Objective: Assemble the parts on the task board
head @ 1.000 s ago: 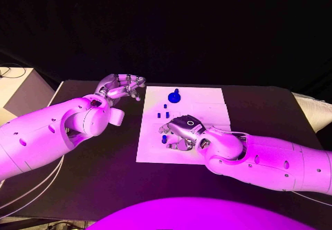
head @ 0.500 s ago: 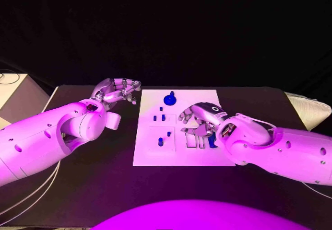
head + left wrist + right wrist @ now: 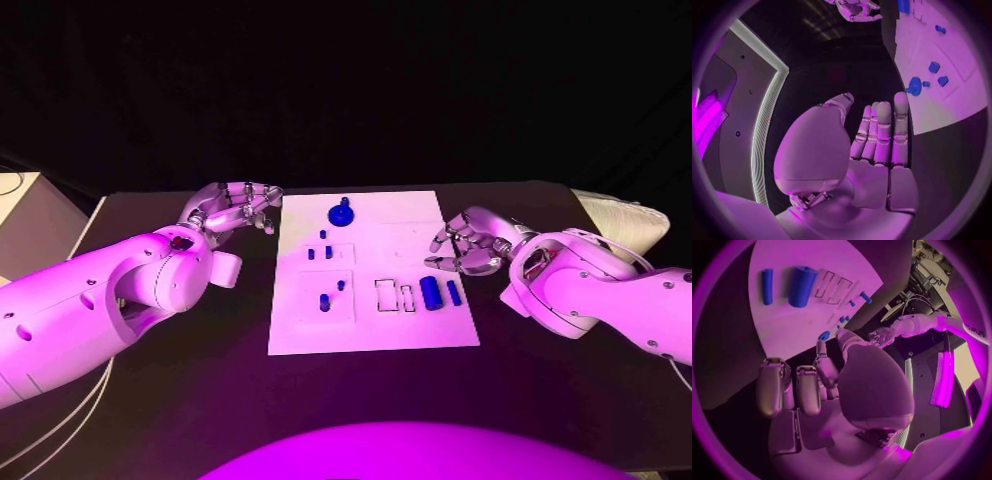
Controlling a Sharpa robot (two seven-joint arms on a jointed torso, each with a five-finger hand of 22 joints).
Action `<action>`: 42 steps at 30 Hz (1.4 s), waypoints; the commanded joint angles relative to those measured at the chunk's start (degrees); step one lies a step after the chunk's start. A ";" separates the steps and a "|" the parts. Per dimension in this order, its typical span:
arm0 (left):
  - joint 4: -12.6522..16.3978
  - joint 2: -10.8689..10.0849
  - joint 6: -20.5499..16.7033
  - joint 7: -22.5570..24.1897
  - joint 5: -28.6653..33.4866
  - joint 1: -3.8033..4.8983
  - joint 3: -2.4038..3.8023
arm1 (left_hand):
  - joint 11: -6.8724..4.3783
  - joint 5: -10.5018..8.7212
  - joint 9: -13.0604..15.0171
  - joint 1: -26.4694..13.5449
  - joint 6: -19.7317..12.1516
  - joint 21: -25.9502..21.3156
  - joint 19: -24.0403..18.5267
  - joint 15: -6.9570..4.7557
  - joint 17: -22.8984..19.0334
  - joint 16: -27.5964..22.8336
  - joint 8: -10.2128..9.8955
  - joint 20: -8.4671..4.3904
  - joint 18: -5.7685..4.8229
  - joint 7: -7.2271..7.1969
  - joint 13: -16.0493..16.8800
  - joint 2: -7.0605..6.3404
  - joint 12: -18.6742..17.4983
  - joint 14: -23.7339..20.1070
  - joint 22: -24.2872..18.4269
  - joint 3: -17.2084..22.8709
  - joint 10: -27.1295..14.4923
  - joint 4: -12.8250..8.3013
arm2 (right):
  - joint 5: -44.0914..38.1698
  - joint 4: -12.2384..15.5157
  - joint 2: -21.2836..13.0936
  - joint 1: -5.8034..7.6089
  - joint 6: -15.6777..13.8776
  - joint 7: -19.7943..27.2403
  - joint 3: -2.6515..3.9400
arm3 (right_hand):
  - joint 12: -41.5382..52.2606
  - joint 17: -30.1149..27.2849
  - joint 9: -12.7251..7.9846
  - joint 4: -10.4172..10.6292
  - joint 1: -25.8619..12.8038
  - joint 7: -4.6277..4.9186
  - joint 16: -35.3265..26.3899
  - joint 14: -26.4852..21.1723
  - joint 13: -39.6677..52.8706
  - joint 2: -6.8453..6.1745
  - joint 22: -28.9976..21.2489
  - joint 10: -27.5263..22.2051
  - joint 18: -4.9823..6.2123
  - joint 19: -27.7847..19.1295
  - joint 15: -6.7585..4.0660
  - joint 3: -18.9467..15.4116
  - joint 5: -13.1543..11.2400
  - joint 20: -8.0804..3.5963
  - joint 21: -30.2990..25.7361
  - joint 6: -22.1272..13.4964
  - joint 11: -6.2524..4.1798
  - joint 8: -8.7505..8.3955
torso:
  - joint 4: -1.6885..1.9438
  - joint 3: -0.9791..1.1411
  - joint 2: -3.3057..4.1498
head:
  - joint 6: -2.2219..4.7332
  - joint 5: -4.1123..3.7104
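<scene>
Black desk (image 3: 216,380) under a dark backdrop, white task board (image 3: 372,270) lying flat in the middle of the frame.

Nearest on the board, toward centre right: two empty rectangular slots, then a thick blue cylinder (image 3: 430,292) and a thinner blue rod (image 3: 454,292) lying side by side just right of the slots, apart from each other. Left of centre, a small blue peg (image 3: 325,302) and a smaller blue piece (image 3: 340,285) just above it. Higher up, three tiny blue pieces (image 3: 327,250) clustered in the board's upper left part. Farthest, at the board's top edge, a round blue part with a knob (image 3: 342,213).

Right hand (image 3: 469,245) at centre right of the frame, at the board's right edge, fingertips over the board; fingers loosely curled and apart, holding nothing, clear of the blue rod.

Left hand (image 3: 231,207) at upper left of the board, just beyond its corner, fingers bent and spread, nothing between them; seen from the left wrist camera with fingers extended side by side and palm bare (image 3: 879,145).
</scene>
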 commanded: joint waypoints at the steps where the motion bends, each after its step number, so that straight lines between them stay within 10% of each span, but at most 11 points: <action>1: 0.25 0.01 0.62 0.82 0.51 -0.18 0.06 | 0.00 0.20 -0.10 0.53 -0.11 0.28 0.36 0.15 0.02 0.33 0.22 -0.05 0.80 -0.08 -0.06 -0.08 0.29 0.03 0.07 -0.43 -0.38 0.00 | -1.13 0.67 -0.56 -0.39 4.12 -6.12 -0.08 | 4.69 6.94 0.58 0.01 -0.76 -0.09 1.13 4.38 12.10 1.18 8.64 3.71 -0.70 3.84 0.17 -2.60 0.28 -0.16 2.01 0.03 0.04 0.77 | -0.14 0.16 -0.13 | -0.11 -0.31; 14: 0.25 -0.06 0.87 0.74 0.55 -0.57 0.06 | -0.01 0.21 -0.12 0.57 -0.13 0.27 0.34 0.14 0.00 0.33 0.28 -0.04 0.79 -0.09 -0.05 0.00 0.39 -0.01 0.07 -0.54 -0.40 0.02 | -6.82 0.56 1.22 -3.81 6.13 -14.85 -0.26 | 7.54 10.95 1.87 0.31 -5.72 -0.26 2.28 5.04 15.80 3.80 11.32 5.78 -1.37 4.55 0.13 -13.86 4.73 -0.04 5.12 -0.15 -0.17 2.69 | 0.10 -0.13 -0.07 | -0.07 -0.53; 42: -0.11 0.02 0.97 0.44 0.69 -0.73 0.06 | 0.04 0.24 -0.20 0.03 -0.27 0.24 0.32 0.18 -0.03 0.36 0.37 -0.01 0.79 -0.03 -0.07 0.50 0.58 -0.03 0.08 -0.91 -0.56 0.24 | -7.78 -4.93 6.86 -5.58 6.09 -17.10 -0.28 | 7.06 11.42 2.13 0.29 -6.21 -0.38 2.40 5.13 15.33 5.13 11.78 5.41 -1.50 4.69 0.10 -14.94 4.72 -0.04 5.68 -0.01 -0.24 3.19 | 0.33 -0.40 0.19 | -1.11 -0.76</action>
